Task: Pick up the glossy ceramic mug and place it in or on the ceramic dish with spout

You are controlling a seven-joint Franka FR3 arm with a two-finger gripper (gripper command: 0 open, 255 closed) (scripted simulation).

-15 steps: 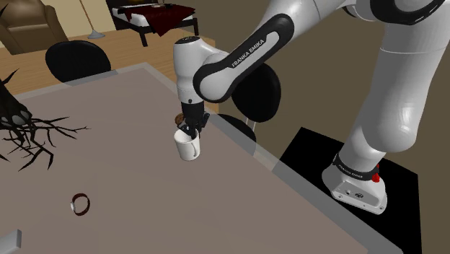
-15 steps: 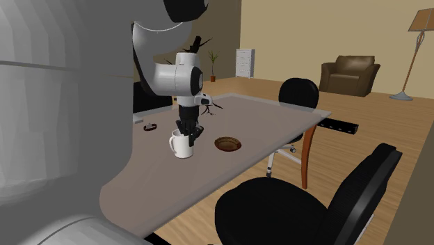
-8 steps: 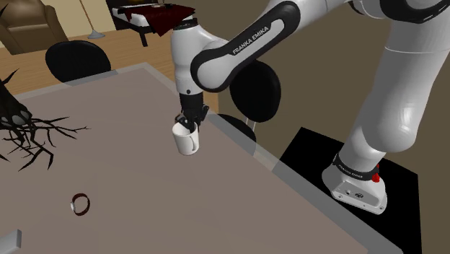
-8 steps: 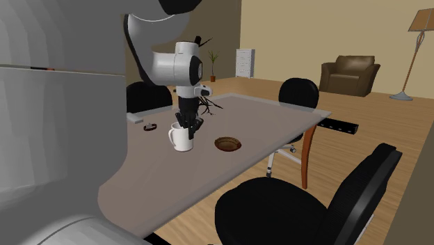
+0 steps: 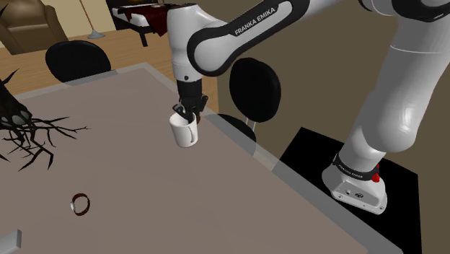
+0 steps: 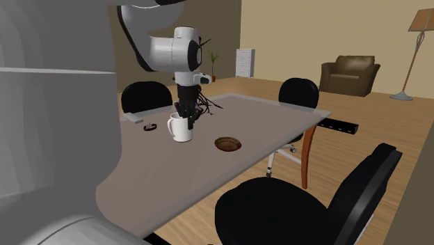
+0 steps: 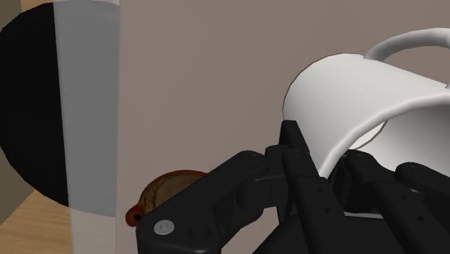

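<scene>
A glossy white mug (image 5: 184,133) hangs above the grey-brown table (image 5: 137,180), a little tilted. My black gripper (image 5: 189,115) is shut on its rim, one finger inside and one outside. In the second exterior view the mug (image 6: 179,129) hangs under the gripper (image 6: 188,120), left of and above a shallow brown dish (image 6: 228,144) that rests on the table. The wrist view has the mug (image 7: 360,101) clasped in the gripper (image 7: 328,162), handle turned away, and the brown dish (image 7: 162,193) with its small spout lies below near the table's edge.
A small dark ring (image 5: 80,204) lies on the table toward the shoulder view's lower left. Black bare branches (image 5: 29,130) spread over the far left. Black office chairs (image 5: 254,90) (image 6: 299,202) stand along the table's edges, and the arm's stand (image 5: 353,184) is at lower right.
The gripper has risen with the mug, carrying it up off the table. The dish and ring have not moved.
</scene>
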